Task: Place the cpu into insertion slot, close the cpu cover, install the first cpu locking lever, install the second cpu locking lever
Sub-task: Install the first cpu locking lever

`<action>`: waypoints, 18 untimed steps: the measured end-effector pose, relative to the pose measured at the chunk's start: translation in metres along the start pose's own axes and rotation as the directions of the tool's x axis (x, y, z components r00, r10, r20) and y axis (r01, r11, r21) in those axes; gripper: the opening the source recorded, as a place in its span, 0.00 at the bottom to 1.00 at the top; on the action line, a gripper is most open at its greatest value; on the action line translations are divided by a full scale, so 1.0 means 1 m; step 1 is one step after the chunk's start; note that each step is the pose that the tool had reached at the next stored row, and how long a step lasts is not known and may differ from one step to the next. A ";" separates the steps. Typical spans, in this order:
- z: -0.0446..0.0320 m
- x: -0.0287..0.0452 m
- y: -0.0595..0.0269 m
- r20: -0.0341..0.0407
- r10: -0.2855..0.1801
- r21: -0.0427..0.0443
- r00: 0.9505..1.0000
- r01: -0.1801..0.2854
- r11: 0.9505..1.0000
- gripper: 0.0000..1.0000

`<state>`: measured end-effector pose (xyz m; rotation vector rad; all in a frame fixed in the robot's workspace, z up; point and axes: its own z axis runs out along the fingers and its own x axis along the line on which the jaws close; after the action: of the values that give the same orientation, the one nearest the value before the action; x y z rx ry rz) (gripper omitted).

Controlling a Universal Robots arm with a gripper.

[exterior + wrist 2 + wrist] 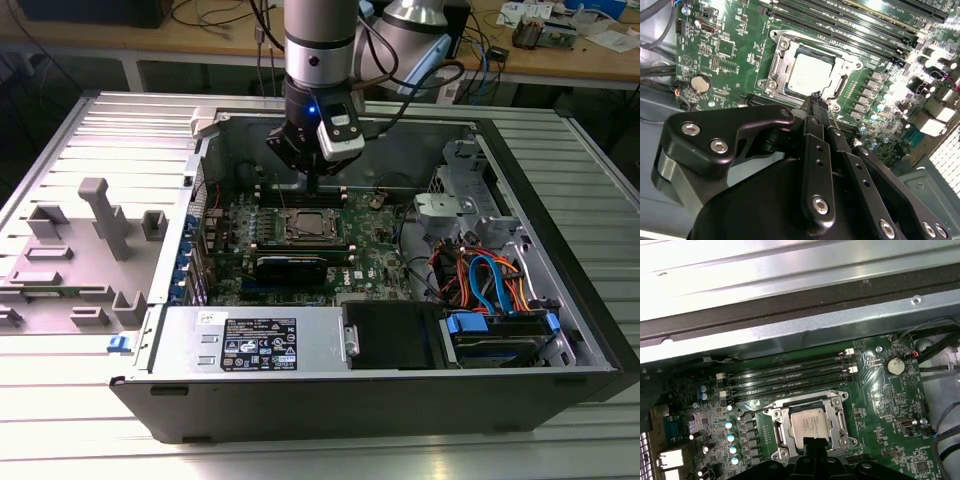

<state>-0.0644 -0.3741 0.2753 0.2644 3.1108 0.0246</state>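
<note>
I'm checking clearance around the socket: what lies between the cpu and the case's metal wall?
In the first wrist view: the cpu cover's frame, then parallel long black memory slots on the green board, between cpu and case wall.

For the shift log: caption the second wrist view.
Shut gripper at the edge of the socket, cpu seated beneath the cover.

Black pincer, silver screws, grey arm

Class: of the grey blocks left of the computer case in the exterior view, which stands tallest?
The upright post with the wider cap; it rises well above the other grey blocks, all squat and low.
</note>
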 end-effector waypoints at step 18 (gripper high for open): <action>0.0015 0.0002 -0.0005 -0.002 -0.152 -0.005 0.988 0.152 0.988 0.11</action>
<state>-0.0647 -0.3746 0.2738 0.0267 3.1231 0.0297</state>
